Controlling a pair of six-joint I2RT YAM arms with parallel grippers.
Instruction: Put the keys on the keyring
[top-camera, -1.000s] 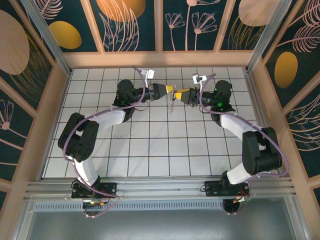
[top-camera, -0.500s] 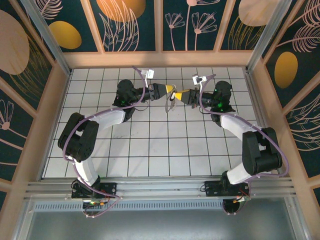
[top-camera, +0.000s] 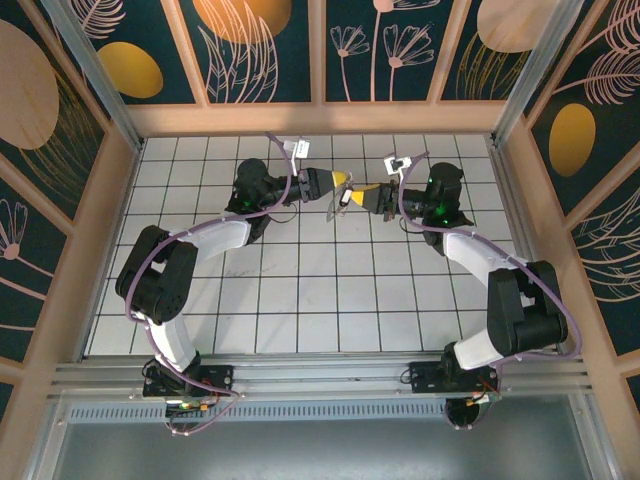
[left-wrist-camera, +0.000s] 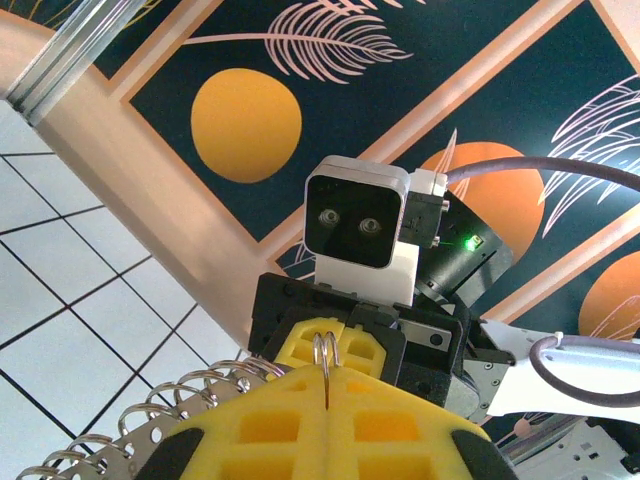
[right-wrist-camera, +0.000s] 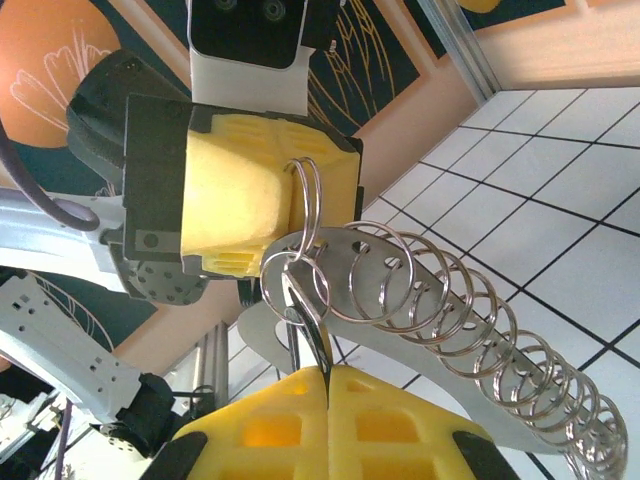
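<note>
Left gripper (left-wrist-camera: 326, 390) is clamped tight on one of the little rings at the end of the keyring (right-wrist-camera: 400, 345), and the right gripper (right-wrist-camera: 327, 385) is pinched closed on a key right beside it. So the keyring sits between the two facing tips, over the far middle of the tiled table (top-camera: 300, 300).
</note>
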